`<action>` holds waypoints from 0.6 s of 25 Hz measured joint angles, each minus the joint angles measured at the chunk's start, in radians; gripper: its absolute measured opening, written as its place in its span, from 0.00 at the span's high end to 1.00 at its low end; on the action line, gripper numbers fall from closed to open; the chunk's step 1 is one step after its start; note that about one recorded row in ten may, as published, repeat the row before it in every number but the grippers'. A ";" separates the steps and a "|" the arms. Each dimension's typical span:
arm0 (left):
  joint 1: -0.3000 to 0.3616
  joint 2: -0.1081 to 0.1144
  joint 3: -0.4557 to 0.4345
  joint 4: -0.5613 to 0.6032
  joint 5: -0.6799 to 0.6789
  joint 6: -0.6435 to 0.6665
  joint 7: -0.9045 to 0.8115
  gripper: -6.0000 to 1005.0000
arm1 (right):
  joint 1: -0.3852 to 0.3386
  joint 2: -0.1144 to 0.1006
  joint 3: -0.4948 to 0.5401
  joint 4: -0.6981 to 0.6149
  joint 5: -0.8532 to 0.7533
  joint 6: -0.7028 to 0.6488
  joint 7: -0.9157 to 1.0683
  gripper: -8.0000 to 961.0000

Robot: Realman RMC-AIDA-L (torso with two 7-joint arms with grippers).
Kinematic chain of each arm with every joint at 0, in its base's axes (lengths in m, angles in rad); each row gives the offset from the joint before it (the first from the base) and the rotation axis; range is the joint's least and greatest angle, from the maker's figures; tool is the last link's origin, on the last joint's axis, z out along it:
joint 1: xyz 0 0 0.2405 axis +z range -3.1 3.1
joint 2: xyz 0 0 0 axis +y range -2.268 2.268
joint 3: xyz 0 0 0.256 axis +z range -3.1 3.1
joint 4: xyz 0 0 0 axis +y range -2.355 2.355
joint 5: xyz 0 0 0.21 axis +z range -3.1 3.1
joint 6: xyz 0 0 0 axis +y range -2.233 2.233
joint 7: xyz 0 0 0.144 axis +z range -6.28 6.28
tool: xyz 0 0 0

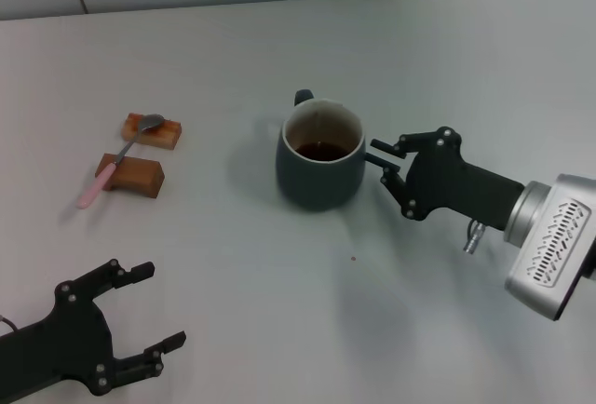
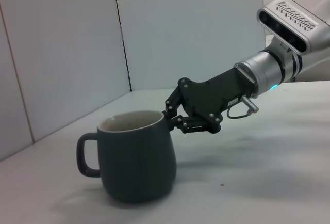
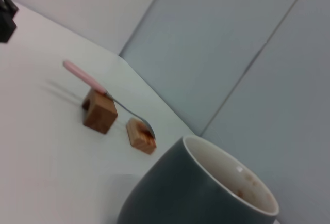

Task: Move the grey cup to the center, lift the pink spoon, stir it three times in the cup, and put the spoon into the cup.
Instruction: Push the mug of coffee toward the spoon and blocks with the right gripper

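Right end effector, fingers nearly closed, is just beside the rounded dark grey-green mug with cream rim, brown liquid inside.

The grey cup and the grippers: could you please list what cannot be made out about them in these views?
- Head view: whether the right gripper touches the grey cup; the cup's bulge hides the contact.
- Left wrist view: the cup's liquid, hidden by its wall; the pink spoon is out of frame.
- Right wrist view: the cup's base and handle, cut off by the edge.
- The left gripper is idle near the table front.
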 joint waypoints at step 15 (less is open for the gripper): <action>-0.002 0.000 0.000 -0.003 -0.010 -0.002 0.000 0.17 | 0.062 -0.002 -0.024 0.059 0.002 0.004 0.004 0.85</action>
